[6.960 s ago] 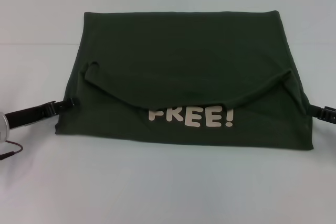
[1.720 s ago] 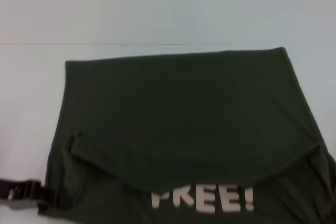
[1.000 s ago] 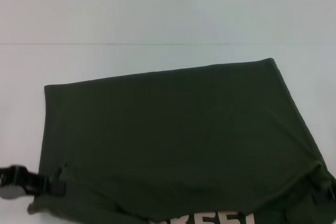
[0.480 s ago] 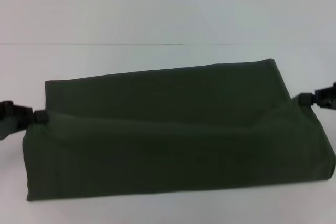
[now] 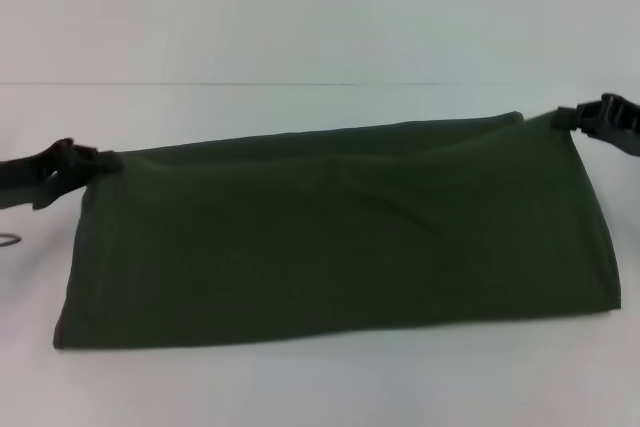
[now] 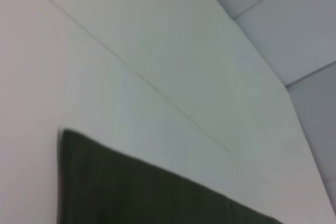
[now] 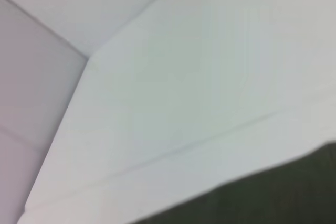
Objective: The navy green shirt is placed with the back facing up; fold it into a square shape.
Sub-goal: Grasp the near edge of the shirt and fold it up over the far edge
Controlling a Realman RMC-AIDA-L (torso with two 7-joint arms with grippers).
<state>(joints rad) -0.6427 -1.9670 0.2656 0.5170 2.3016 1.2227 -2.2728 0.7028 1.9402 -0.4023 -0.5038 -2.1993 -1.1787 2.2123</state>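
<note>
Gripper left point(image 5: 100, 160) and gripper right point(image 5: 565, 117) each pinch a far corner of the shirt point(image 5: 340, 232) folded on the counter point(image 5: 320, 387); lay both corners level, square, before releasing.

We count one navy green shirt point(image 5: 340, 237), a single dark folded piece lying on one white counter point(image 5: 300, 387). We count two grippers: one left gripper point(image 5: 105, 160) at the shirt's far left corner and one right gripper point(image 5: 560, 117) at its far right corner.
</note>
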